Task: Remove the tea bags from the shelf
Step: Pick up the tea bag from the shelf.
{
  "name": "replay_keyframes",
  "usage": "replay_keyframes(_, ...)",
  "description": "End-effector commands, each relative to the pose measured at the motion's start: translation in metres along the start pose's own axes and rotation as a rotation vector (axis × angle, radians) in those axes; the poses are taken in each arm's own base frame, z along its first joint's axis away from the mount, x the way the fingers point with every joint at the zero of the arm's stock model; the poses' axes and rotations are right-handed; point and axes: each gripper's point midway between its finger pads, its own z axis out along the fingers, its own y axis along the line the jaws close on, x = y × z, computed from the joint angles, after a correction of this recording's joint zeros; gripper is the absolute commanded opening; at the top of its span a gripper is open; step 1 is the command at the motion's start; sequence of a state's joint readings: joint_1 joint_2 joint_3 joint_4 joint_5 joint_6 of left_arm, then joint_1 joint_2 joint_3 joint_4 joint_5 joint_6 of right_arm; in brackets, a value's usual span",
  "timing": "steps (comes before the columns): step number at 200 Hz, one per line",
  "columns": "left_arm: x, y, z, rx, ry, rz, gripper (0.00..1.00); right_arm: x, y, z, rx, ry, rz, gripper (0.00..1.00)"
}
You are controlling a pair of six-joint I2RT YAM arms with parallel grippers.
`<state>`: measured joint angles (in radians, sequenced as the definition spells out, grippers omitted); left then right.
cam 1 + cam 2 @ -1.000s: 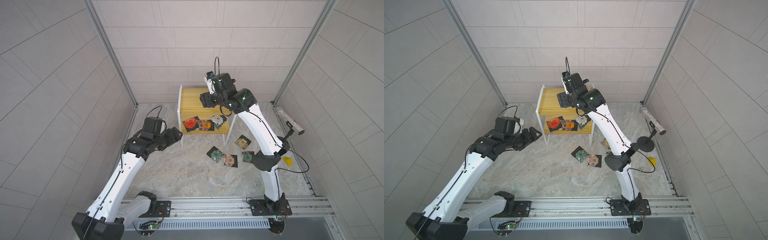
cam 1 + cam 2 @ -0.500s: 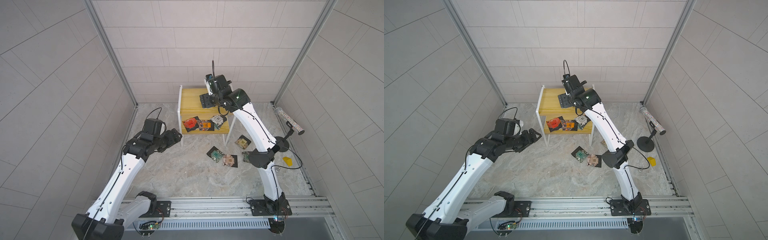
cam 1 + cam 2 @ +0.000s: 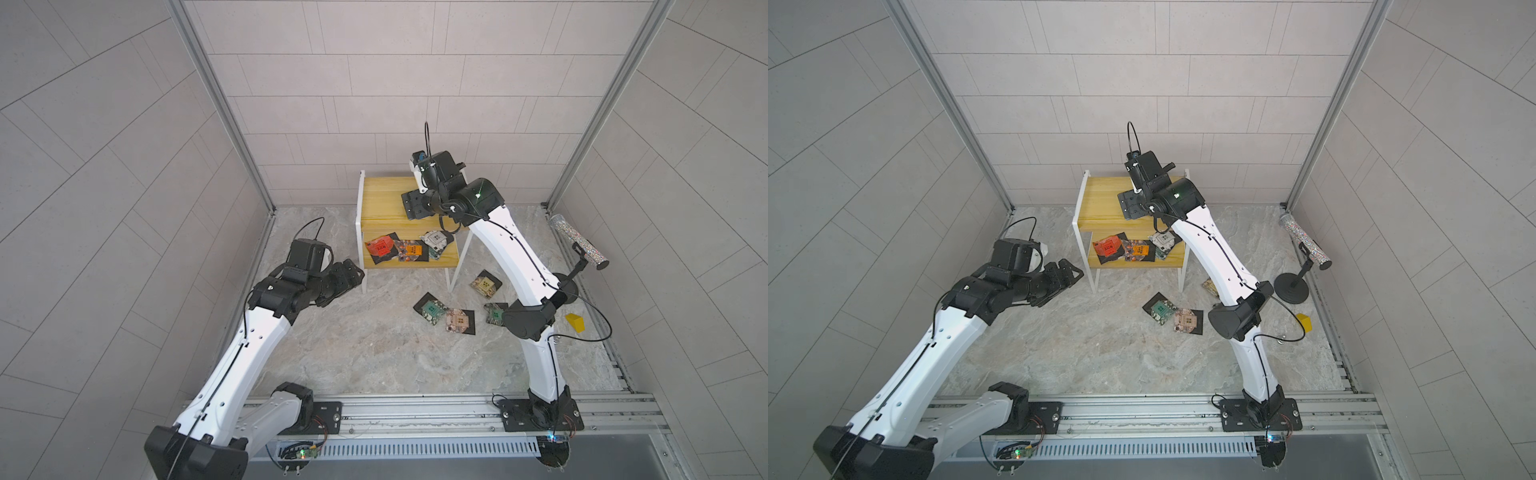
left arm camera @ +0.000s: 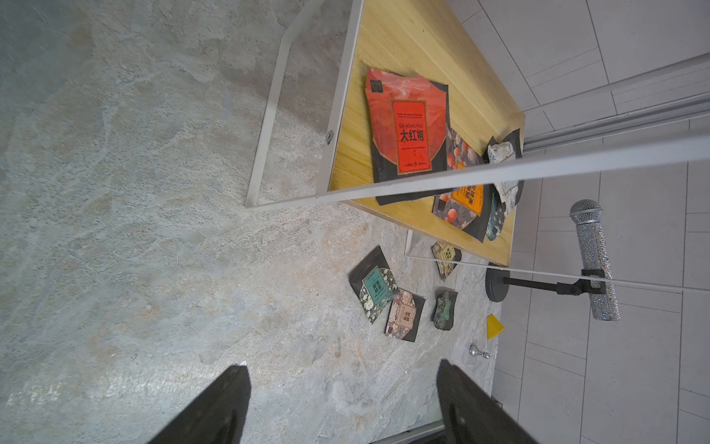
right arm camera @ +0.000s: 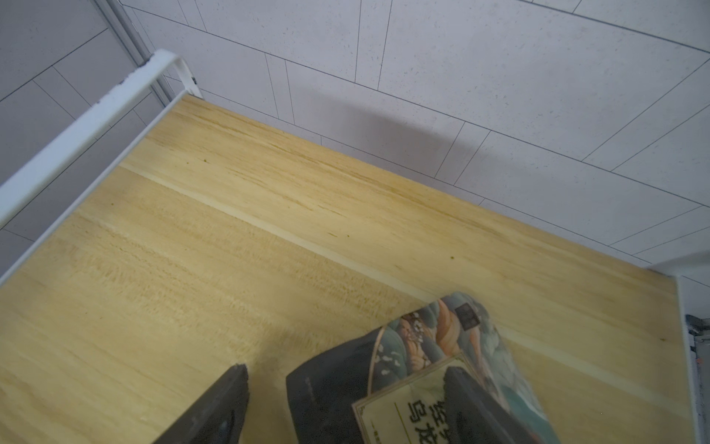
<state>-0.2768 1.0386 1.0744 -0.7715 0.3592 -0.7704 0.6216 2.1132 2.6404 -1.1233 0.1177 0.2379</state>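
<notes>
While the right gripper [image 5: 344, 373] hangs over the upper board of the shelf [image 3: 380, 199], its jaws stand spread, with one tea bag [image 5: 434, 346] lying on that board beneath them. Three tea bags [image 3: 412, 249] lie on the shelf's lower board, and four other tea bags [image 3: 459, 321] lie on the floor in front of the shelf. The left gripper [image 4: 340, 367] hangs beside the shelf's left leg, jaws released and empty.

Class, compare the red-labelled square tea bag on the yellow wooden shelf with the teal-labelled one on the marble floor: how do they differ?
The red-labelled tea bag lies on the lower board of the yellow wooden shelf; the teal-labelled tea bag lies on the marble floor. The red one's face is red; the teal one's is dark with pale flowers. Both are flat, black-edged squares lying face up.
</notes>
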Motion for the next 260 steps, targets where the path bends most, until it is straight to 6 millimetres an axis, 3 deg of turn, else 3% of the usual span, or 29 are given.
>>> replay_keyframes(1, -0.002, -0.001, -0.001, 0.011, -0.012, -0.002, 0.84, 0.056, -0.006, 0.008, 0.031, 0.215, -0.056, 0.82)
replay_keyframes(47, -0.001, 0.0, -0.001, 0.013, -0.011, -0.005, 0.84, 0.071, -0.005, 0.009, 0.018, 0.26, -0.062, 0.66)
replay_keyframes(98, 0.0, 0.0, -0.001, 0.015, -0.011, -0.008, 0.84, 0.074, -0.003, 0.004, -0.005, 0.266, -0.057, 0.49)
replay_keyframes(147, 0.002, 0.001, -0.001, 0.021, -0.005, -0.024, 0.84, 0.059, 0.0, -0.007, -0.016, 0.215, -0.067, 0.37)
replay_keyframes(184, 0.004, 0.001, 0.0, 0.025, 0.002, -0.03, 0.84, 0.04, 0.003, -0.021, -0.023, 0.147, -0.079, 0.2)
replay_keyframes(260, 0.004, 0.0, 0.003, 0.031, 0.009, -0.042, 0.84, 0.013, 0.008, -0.061, -0.014, 0.021, -0.124, 0.05)
